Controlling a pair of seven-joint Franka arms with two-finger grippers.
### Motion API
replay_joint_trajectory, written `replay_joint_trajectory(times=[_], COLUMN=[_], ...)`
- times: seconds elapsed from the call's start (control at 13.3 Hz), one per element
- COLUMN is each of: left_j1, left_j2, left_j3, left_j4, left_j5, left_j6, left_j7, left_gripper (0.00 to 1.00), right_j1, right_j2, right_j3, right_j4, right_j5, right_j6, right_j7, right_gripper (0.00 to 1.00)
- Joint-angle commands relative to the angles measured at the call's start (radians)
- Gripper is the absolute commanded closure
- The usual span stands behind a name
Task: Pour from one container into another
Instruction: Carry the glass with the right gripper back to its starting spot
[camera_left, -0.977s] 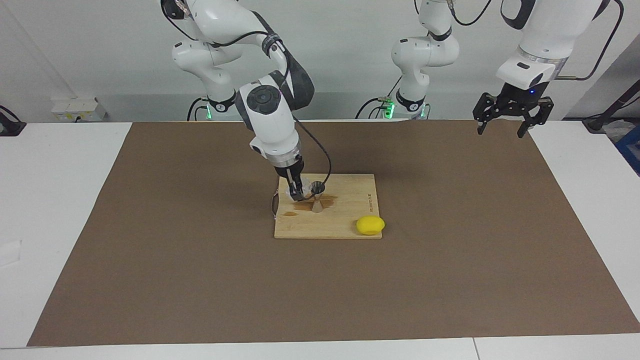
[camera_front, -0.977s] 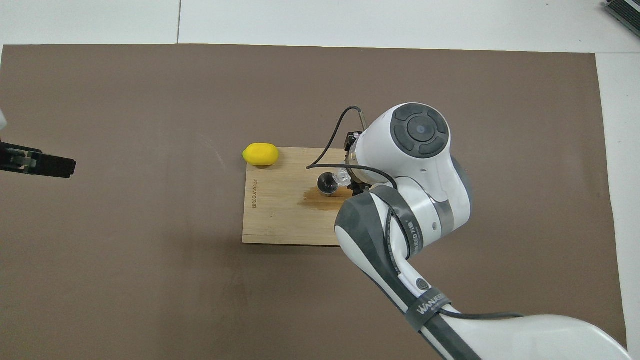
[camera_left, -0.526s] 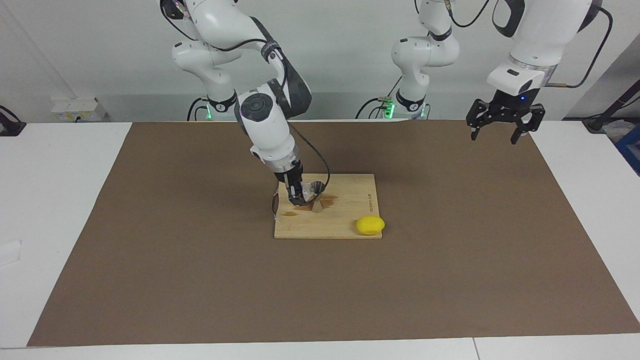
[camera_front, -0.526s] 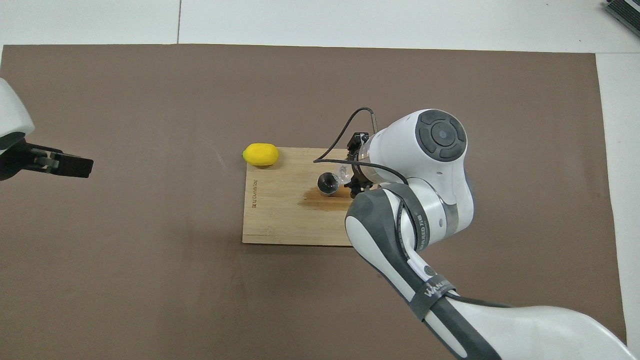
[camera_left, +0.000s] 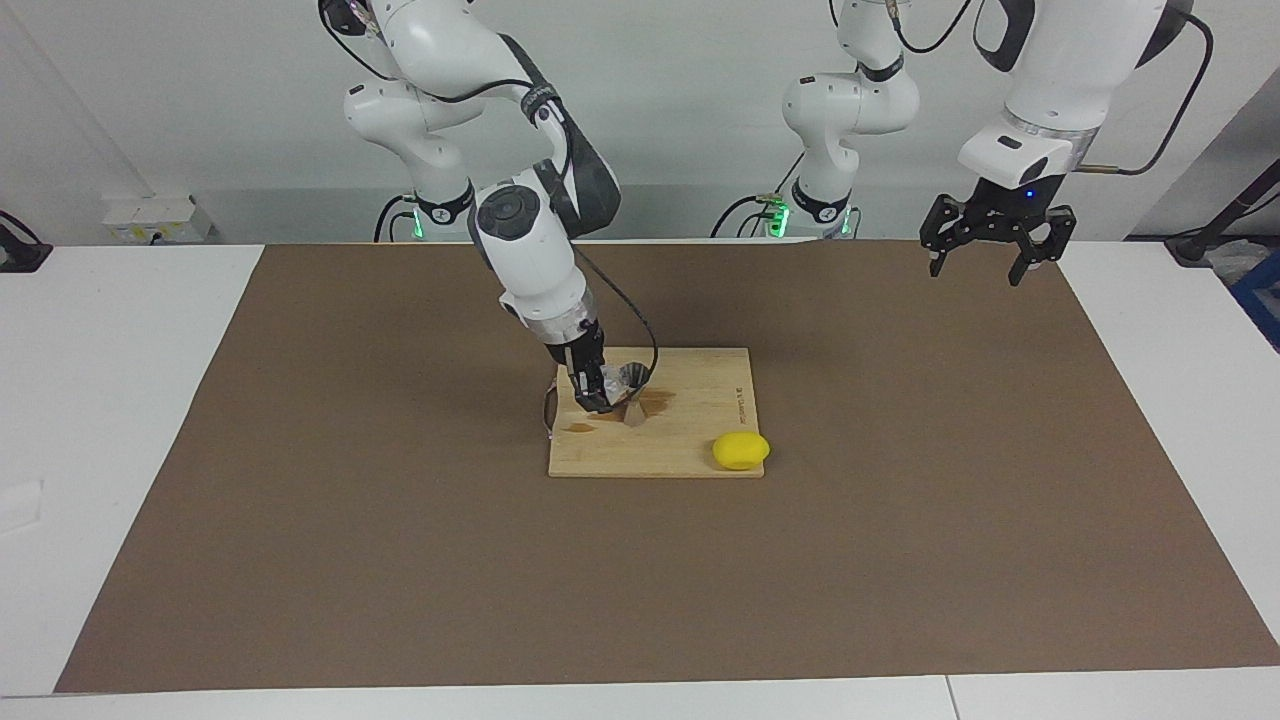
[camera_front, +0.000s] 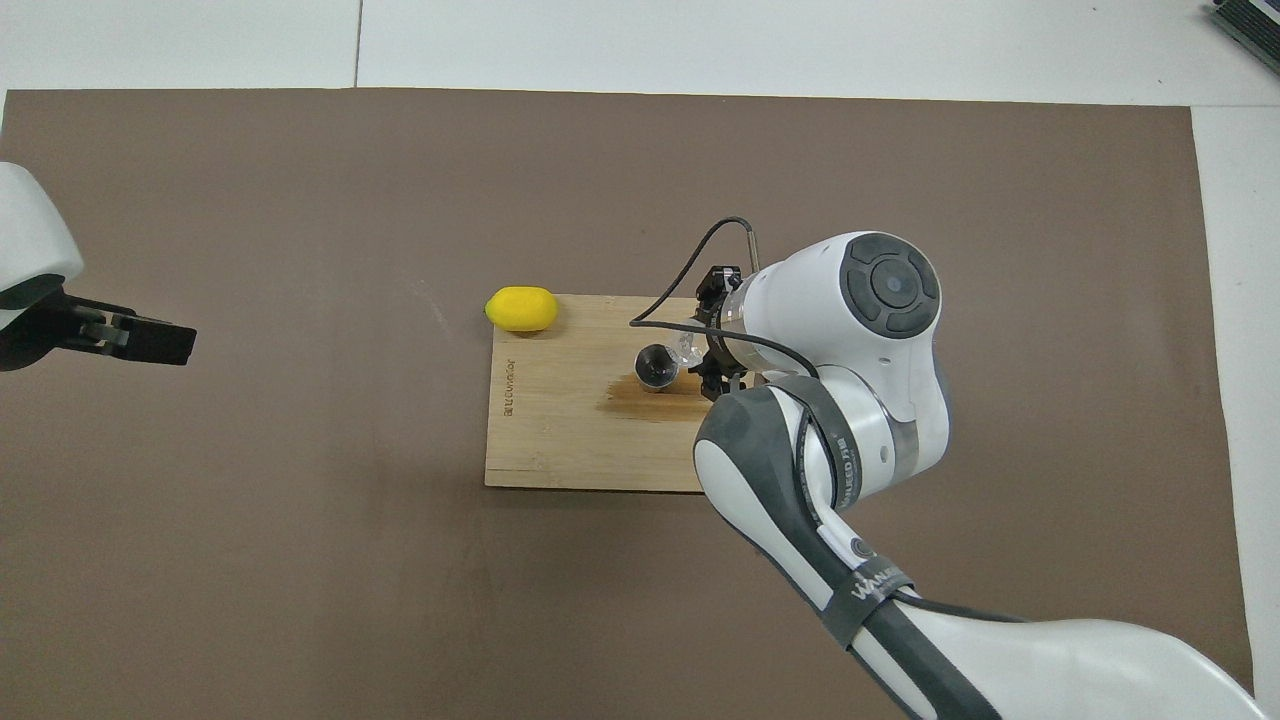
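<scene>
The glass (camera_left: 606, 383) is held tilted in the right tool (camera_left: 594, 392), whose fingers are closed on it, its mouth just beside the rim of the jigger (camera_left: 633, 394). The jigger stands upright on the board (camera_left: 700, 400), with a brown wet patch (camera_front: 650, 402) around its foot. A lemon (camera_left: 741, 450) lies at the board's corner, farther from the robots. The left tool (camera_left: 988, 232) is held spread and empty above the mat (camera_left: 400, 560) on the surface, at its arm's end.
</scene>
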Motion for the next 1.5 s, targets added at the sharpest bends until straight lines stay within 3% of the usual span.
replay_joint_trajectory(times=[0.0,0.53,0.9,1.28,1.43], left_j1=[0.002,0.032,0.055,0.097,0.104], left_j2=[-0.031,-0.031,-0.027,0.058,0.055], left_j3=[0.009,0.014,0.017,0.018,0.018], left_j4=[-0.026,-0.026,-0.004,0.199,0.191], left_j5=[0.004,0.007,0.007,-0.015,-0.015], left_j6=[-0.014,-0.008,-0.049,-0.187,-0.199], left_j7=[-0.016,-0.004,-0.019,-0.01,-0.007], left_gripper=[0.0,0.0,0.0,0.0,0.0], right_j1=[-0.007,-0.072,-0.203,-0.395,-0.469], right_j2=[-0.026,-0.071,-0.135,-0.183,-0.18], right_j3=[0.007,0.006,0.006,0.006,0.004], right_j4=[-0.016,-0.026,-0.189,-0.356,-0.385], right_j5=[0.03,0.085,0.312,0.486,0.53], right_j6=[0.011,-0.047,-0.045,-0.067,-0.1], right_j7=[-0.026,-0.083,-0.354,-0.699,-0.842], right_gripper=[1.0,1.0,1.0,1.0,1.0])
